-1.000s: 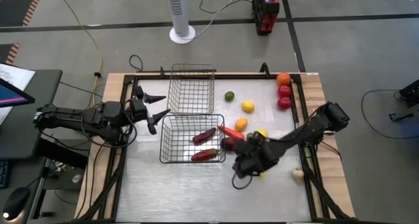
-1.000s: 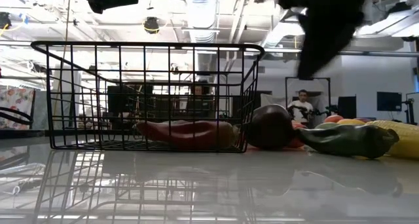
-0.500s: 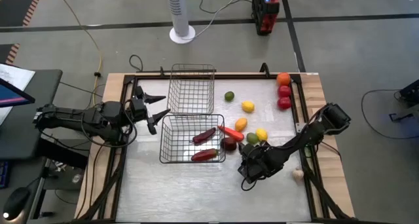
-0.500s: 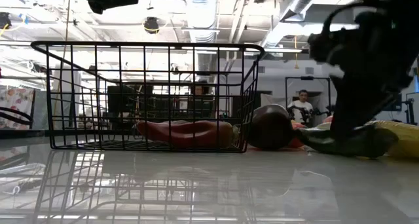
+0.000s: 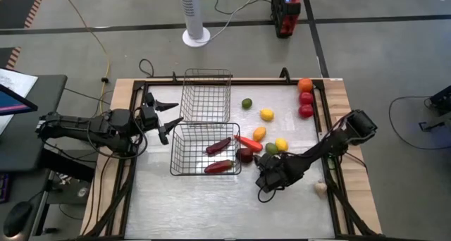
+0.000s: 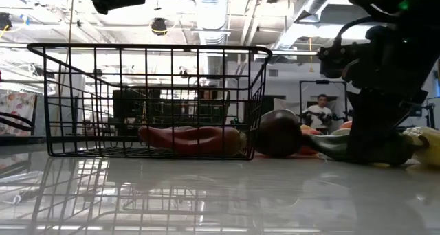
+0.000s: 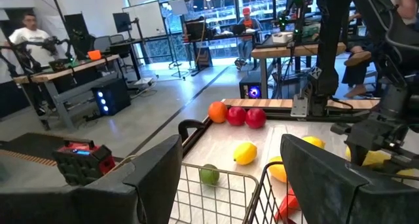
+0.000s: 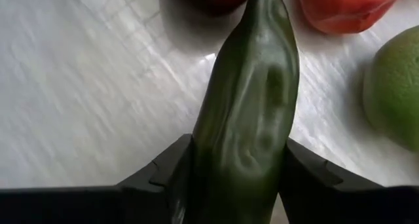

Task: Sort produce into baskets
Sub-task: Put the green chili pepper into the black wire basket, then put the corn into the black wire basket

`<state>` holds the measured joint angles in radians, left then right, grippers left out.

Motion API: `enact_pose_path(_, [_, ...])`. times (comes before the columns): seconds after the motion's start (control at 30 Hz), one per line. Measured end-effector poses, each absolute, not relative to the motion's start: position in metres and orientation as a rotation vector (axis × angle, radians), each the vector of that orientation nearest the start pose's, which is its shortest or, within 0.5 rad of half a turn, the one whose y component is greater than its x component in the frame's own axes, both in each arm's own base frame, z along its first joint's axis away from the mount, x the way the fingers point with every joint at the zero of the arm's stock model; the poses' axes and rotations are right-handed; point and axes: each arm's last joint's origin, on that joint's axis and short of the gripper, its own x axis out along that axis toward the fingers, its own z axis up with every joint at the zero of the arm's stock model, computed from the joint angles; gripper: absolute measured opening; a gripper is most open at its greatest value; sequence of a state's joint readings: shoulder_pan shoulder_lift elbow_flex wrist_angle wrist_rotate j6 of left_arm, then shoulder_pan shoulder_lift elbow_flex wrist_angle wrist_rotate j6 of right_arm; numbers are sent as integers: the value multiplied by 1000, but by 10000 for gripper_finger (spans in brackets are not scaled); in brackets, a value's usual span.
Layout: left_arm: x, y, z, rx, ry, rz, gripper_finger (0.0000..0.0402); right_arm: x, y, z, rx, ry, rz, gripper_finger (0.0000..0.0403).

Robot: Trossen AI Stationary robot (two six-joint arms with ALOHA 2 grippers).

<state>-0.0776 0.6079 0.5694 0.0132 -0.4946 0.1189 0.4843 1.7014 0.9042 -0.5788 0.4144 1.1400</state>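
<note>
A long dark green pepper (image 8: 252, 99) lies on the table near the dark basket's right corner, with my right gripper (image 5: 263, 169) shut on it. The pepper's far tip points at a dark purple round piece (image 5: 244, 155). The dark basket (image 5: 184, 148) holds two long red pieces (image 5: 219, 145). The silvery basket (image 5: 206, 77) stands behind it. More produce is scattered to the right: a lime (image 5: 246, 103), a lemon (image 5: 266, 115), an orange (image 5: 304, 84) and two red round pieces (image 5: 306, 104). My left gripper (image 5: 168, 117) waits open at the baskets' left. My right gripper pinches the green pepper's two long sides (image 8: 216, 152) between its two fingers (image 8: 171, 173), back from the tip that shows. The fingers slant steeply down from the table's right side and lie across the pepper. The pepper lies along the table (image 6: 330, 144), not lifted.
A long red piece (image 5: 248, 141), a green round piece (image 5: 271, 149) and yellow pieces (image 5: 281, 144) crowd close behind my right gripper. A raised frame (image 5: 325, 128) runs around the table. Bare table lies in front of the dark basket. People show in the room beyond.
My right gripper has come down to the table and a little toward its near edge, rolling slightly, and now has the green pepper between its fingers. The dark basket has slid a little toward the table's left edge.
</note>
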Motion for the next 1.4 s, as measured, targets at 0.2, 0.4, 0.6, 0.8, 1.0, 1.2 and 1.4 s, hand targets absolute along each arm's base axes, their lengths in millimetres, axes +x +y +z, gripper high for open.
enact_pose_path(0.2, [144,3,302,124,49,415,249,257,117,178,346,1103,-659,210])
enact_pose_path(0.4, [144,2,303,121,41,403,249,273,107,239,275,890,-651,219])
enact_pose_path(0.6, [145,2,304,119,36,399,249,317,97,282,177,591,-481,222])
enact_pose_path(0.8, [145,1,305,108,21,352,249,361,77,278,101,466,-322,238])
enact_pose_path(1.0, [145,1,304,110,26,349,249,369,50,256,209,614,-287,266])
enact_pose_path(1.2, [145,1,304,112,31,348,249,347,59,277,239,629,-288,275])
enact_pose_path(1.4, [145,1,304,112,30,351,249,299,81,287,387,752,-484,276])
